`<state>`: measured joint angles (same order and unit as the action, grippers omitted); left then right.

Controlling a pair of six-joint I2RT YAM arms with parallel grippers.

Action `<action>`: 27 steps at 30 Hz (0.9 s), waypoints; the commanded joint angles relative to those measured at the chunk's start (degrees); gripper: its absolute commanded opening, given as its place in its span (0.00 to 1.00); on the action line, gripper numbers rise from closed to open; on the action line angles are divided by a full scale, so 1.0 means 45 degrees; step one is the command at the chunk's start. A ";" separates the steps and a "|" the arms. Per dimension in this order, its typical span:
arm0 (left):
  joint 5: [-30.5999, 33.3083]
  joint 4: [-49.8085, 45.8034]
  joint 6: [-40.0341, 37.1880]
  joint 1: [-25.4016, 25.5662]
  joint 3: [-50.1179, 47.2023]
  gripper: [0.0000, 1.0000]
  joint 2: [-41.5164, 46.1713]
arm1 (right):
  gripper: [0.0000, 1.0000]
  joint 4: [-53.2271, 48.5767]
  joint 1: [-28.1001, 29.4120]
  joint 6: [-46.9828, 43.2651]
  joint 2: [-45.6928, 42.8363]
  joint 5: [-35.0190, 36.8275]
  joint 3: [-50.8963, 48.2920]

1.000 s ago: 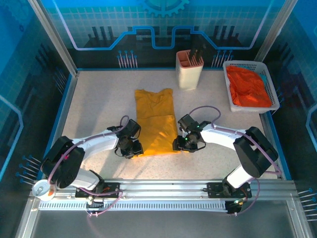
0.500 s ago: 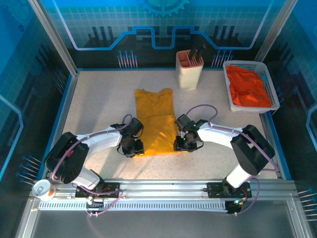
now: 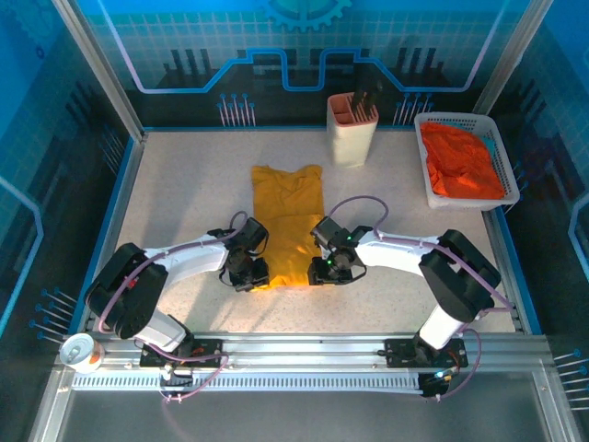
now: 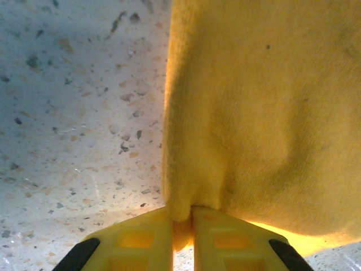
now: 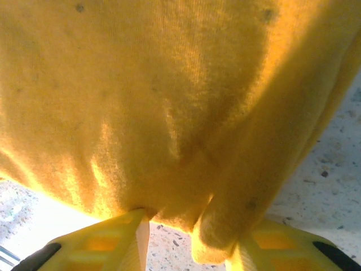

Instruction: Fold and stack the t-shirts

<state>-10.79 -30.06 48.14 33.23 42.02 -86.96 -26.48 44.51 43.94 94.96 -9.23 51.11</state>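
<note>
The mustard-yellow t-shirt lies as a long narrow strip in the middle of the table, collar end far. My left gripper is at its near left corner. In the left wrist view it is shut, with a pinch of the yellow hem between the fingertips. My right gripper is at the near right corner. Its jaws stand apart, with a hanging roll of the shirt against the right finger and bare table showing in the gap. The orange-red t-shirt lies crumpled in the basket.
A white mesh basket sits at the far right. A cream holder with dark utensils stands behind the yellow shirt. Blue-edged walls ring the speckled table. Both arms reach in from the near edge.
My right gripper slid left along the hem, drawing the shirt's near right corner inward, and its jaws narrowed. The left gripper shifted slightly right and closed on the hem.
</note>
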 commanded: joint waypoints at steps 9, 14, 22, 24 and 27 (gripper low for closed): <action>-0.0074 0.1750 0.0012 0.0301 -0.0203 0.07 -0.0342 | 0.23 -0.0023 0.0023 0.0254 0.0036 -0.0033 0.0048; 0.0037 0.1210 -0.0204 0.0291 -0.0179 0.01 -0.0078 | 0.11 -0.0224 -0.0079 0.0197 -0.0214 0.0040 -0.0039; 0.0117 0.0518 -0.0610 0.0327 -0.0858 0.00 0.0986 | 0.00 -0.1172 -0.0223 -0.0105 -0.1218 0.0366 -0.0088; -0.0027 0.0706 -0.0547 0.0318 -0.1280 0.00 0.1392 | 0.00 -0.1291 -0.0221 -0.0193 -0.1457 0.0447 -0.0089; -0.0156 0.0958 -0.0158 0.0423 -0.1759 0.00 0.1861 | 0.00 -0.1590 -0.0223 -0.0239 -0.1679 0.0554 -0.0476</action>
<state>-10.35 -26.02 46.65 34.22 36.18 -80.44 -30.11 44.03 43.81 88.82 -7.68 50.63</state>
